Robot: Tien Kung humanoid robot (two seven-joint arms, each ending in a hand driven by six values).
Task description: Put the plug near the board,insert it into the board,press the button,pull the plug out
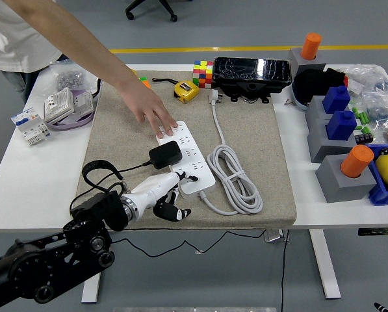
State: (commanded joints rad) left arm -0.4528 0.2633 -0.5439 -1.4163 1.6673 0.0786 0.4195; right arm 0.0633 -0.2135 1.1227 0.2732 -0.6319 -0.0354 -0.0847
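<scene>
Left of centre in the frame, the black plug sat in the white board while a person's hand pinned its far end, and the left hand, mostly curled and empty nearby, risked snagging the cable.

Centre frame, a black plug is sitting in the white board. A person's hand is pressing down on the board's far end. The left hand is at the board's near end, index finger extended, holding nothing.
</scene>
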